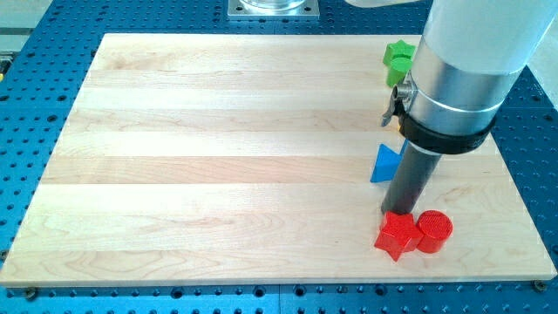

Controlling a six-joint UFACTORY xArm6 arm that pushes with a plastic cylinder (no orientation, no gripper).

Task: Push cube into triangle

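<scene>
- Blue triangle (384,164): flat on the wooden board at the view's right of centre, one corner pointing up-view. Its right edge is hidden behind the dark rod.
- No cube can be made out with certainty. The red blocks near the view's bottom right read as a star shape and a cylinder.
</scene>
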